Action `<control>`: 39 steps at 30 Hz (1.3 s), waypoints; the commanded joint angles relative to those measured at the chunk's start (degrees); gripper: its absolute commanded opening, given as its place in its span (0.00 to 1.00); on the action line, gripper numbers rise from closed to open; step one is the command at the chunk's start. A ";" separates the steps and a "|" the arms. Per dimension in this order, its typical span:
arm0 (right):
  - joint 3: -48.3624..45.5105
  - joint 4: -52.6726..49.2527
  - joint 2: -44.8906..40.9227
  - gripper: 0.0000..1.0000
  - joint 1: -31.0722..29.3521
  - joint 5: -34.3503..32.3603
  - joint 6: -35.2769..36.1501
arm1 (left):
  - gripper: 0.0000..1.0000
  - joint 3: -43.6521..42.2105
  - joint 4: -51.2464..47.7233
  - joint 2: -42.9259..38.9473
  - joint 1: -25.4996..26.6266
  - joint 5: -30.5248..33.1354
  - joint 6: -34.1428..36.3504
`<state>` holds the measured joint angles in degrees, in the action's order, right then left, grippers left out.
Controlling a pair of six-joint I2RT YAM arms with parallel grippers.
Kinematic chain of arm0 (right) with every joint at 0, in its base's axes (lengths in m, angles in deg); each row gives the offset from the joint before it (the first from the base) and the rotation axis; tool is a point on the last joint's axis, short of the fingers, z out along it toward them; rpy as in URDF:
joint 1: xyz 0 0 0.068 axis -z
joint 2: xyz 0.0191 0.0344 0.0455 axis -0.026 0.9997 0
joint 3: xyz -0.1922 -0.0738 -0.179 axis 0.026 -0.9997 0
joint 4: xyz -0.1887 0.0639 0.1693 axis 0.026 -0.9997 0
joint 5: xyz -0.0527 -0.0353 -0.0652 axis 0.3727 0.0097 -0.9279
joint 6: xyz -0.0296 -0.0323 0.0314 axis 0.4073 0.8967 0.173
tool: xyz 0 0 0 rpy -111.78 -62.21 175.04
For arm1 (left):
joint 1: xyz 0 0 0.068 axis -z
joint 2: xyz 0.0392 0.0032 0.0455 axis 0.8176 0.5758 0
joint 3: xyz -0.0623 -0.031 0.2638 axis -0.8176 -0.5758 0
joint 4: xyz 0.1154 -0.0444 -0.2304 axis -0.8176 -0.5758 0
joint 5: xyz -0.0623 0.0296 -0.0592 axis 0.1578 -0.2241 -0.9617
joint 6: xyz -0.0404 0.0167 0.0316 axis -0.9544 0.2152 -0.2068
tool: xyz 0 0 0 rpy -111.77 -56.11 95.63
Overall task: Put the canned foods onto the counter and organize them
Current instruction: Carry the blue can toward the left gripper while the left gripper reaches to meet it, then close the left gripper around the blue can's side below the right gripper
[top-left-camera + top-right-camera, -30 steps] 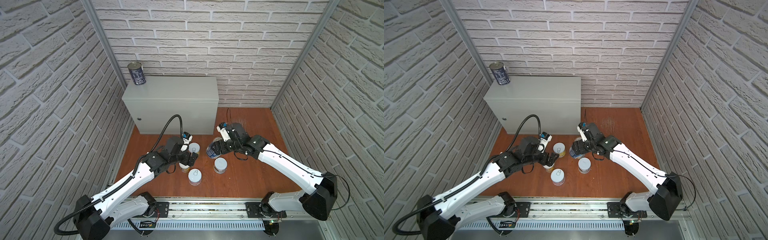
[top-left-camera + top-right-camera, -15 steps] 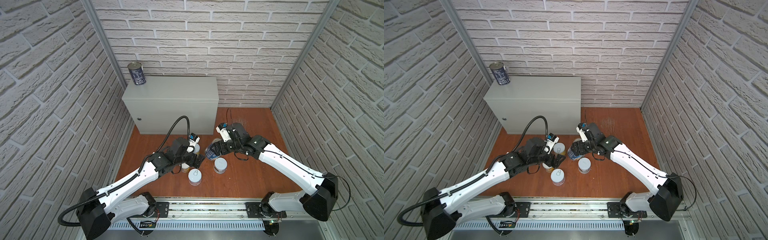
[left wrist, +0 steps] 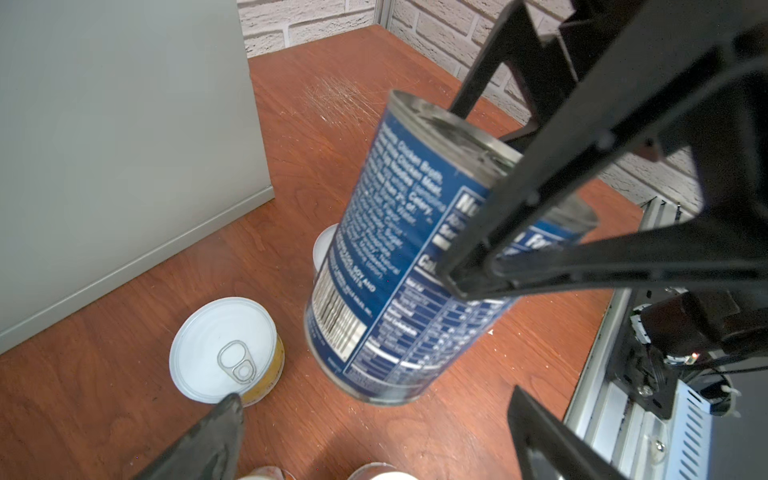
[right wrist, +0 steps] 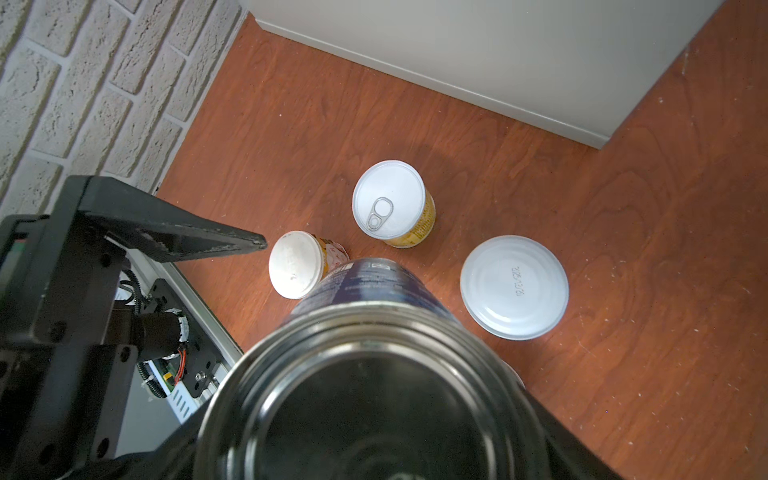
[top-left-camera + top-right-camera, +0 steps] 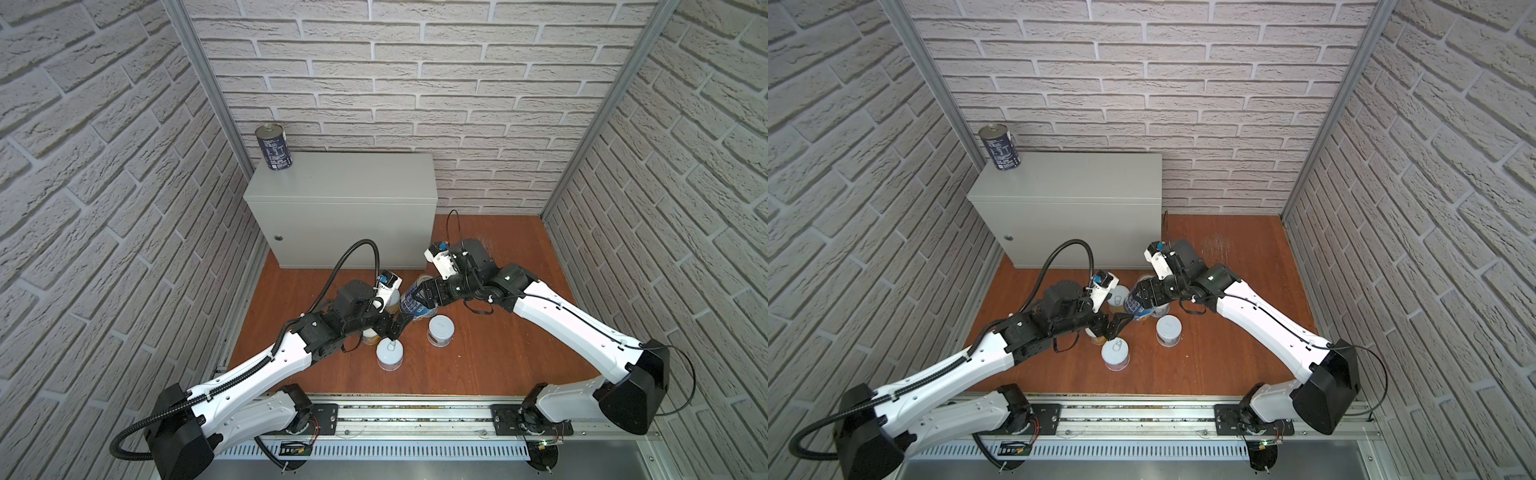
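One dark-blue can (image 5: pixel 274 148) stands on the back left corner of the grey counter (image 5: pixel 345 191). My right gripper (image 5: pixel 422 297) is shut on a second dark-blue can (image 3: pixel 386 266), holding it tilted above the floor. My left gripper (image 5: pixel 401 324) is open just in front of that can; its fingers (image 3: pixel 216 436) flank the can's lower end without touching. Below on the wooden floor stand several short white-lidded cans: a yellow one (image 4: pixel 390 203), a pink-and-yellow one (image 4: pixel 295 264) and a plain-lidded one (image 4: pixel 514 286). In both top views the held can (image 5: pixel 1133 305) hangs between the two grippers.
Two more short cans (image 5: pixel 390 353) (image 5: pixel 440 330) stand nearer the front rail (image 5: pixel 415 415). Brick walls close in both sides and the back. The counter's front face (image 3: pixel 124 145) rises close behind the cluster. Bare floor lies to the right of the cans.
My left gripper has swung right and forward, up to the held can. The right gripper has shifted the dark-blue can slightly left, over the cluster. The floor cans have not moved.
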<state>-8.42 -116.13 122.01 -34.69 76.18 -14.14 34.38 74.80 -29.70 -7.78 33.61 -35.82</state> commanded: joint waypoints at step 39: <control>2.24 13.01 -2.86 0.59 1.01 21.25 -4.49 | 0.97 -0.34 6.34 -1.41 0.30 -5.68 9.12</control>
<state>-7.41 -113.09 123.41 -34.06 91.22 -17.97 34.38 78.40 -30.14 -7.80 29.26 -28.34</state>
